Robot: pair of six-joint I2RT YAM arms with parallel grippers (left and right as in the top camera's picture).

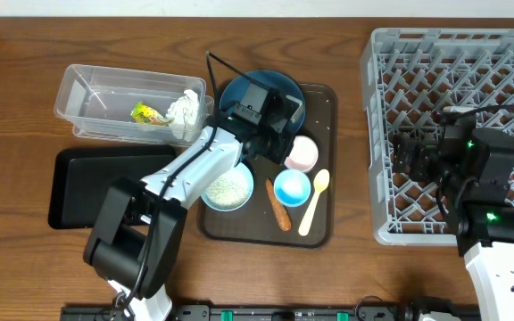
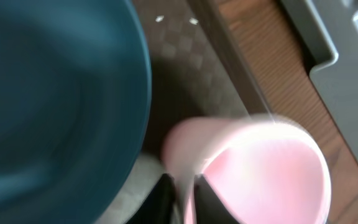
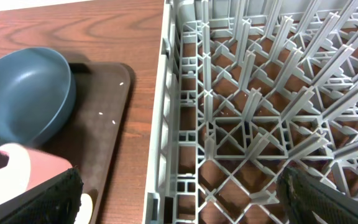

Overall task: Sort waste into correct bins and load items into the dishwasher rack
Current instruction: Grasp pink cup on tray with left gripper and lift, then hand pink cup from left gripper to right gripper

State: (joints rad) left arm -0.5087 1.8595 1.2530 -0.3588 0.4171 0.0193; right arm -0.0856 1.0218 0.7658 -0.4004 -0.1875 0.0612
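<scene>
My left gripper (image 1: 288,141) is shut on the rim of the small pink cup (image 1: 303,154) over the brown serving tray (image 1: 324,98). In the left wrist view its fingers (image 2: 182,196) pinch the cup wall (image 2: 260,174) beside the dark blue plate (image 2: 55,93). The plate (image 1: 257,89), a pale blue bowl (image 1: 228,189) holding rice, a small blue cup (image 1: 292,187), a yellow spoon (image 1: 315,201) and a carrot piece (image 1: 278,211) are on the tray. My right gripper (image 1: 406,159) is open and empty over the grey rack (image 1: 453,53), also seen in its wrist view (image 3: 185,199).
The clear tub (image 1: 105,94) at the back left holds the white tissue (image 1: 184,111) and the yellow-green wrapper (image 1: 147,113). The black tray (image 1: 87,187) lies in front of it. Loose rice grains (image 2: 160,18) dot the brown tray. The rack's left wall (image 3: 160,124) runs next to it.
</scene>
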